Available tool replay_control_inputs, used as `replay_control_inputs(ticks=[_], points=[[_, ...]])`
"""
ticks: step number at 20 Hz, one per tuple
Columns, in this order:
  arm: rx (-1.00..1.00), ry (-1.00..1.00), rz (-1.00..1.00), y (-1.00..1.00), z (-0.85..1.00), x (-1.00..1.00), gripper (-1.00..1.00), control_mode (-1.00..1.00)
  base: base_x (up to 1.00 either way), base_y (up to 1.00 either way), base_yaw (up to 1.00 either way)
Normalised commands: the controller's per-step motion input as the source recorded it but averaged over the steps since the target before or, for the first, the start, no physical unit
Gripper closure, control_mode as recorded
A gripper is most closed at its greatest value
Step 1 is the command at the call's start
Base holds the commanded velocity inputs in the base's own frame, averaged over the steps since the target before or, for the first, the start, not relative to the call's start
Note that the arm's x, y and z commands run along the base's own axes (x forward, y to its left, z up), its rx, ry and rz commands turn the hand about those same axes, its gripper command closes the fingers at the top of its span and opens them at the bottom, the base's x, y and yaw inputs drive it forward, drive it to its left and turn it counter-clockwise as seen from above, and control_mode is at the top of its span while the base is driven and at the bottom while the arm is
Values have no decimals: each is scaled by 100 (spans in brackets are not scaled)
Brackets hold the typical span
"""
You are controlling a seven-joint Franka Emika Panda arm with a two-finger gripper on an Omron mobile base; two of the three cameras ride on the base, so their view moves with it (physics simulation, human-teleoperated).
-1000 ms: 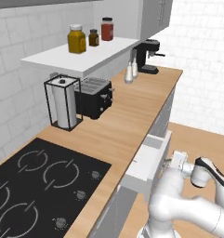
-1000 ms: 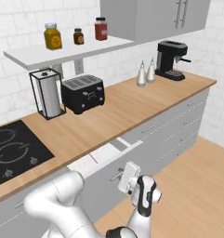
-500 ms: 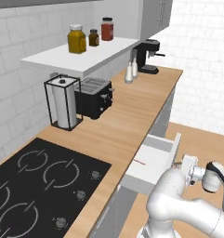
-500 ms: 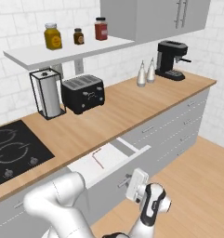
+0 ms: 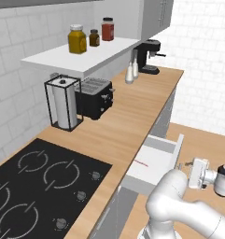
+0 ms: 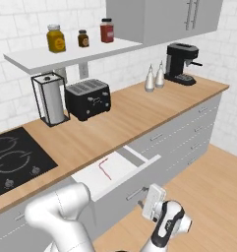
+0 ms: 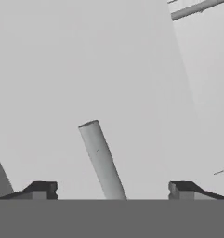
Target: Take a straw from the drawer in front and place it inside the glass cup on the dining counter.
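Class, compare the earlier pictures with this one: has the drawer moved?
Yes. The drawer has slid further out from under the wooden worktop, toward the robot, so the straw inside it now lies in view.

Glossy white arm [image 6: 61,209], dark joints

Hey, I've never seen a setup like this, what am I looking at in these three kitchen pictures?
It is a computer-rendered kitchen with a white robot arm. Two pictures come from cameras behind the arm, left and right. The third looks along its claw, whose open tips flank the bar handle on the pulled-out drawer; the claw holds nothing. A thin red straw lies in the drawer. On the counter stand a toaster, paper towel holder, coffee machine and two shakers, beside a black hob.
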Motion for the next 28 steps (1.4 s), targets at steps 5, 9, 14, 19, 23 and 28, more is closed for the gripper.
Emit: replay_control_inputs(ticks=[5, 9, 14, 19, 23, 28], points=[[-4, 0, -5, -46, 70, -3, -100, -100, 0, 0, 0], [-17, 4, -2, -5, 80, 0, -100, -100, 0, 0, 0], [-25, 6, -1, 18, 70, 14, -100, -100, 0, 0, 0], [-33, 22, 0, 37, 67, 41, -100, -100, 0, 0, 0], [-31, 31, 0, 37, 56, 42, -100, -100, 0, 0, 0], [-28, 34, 0, 39, 26, 35, -100, -100, 0, 0, 0]])
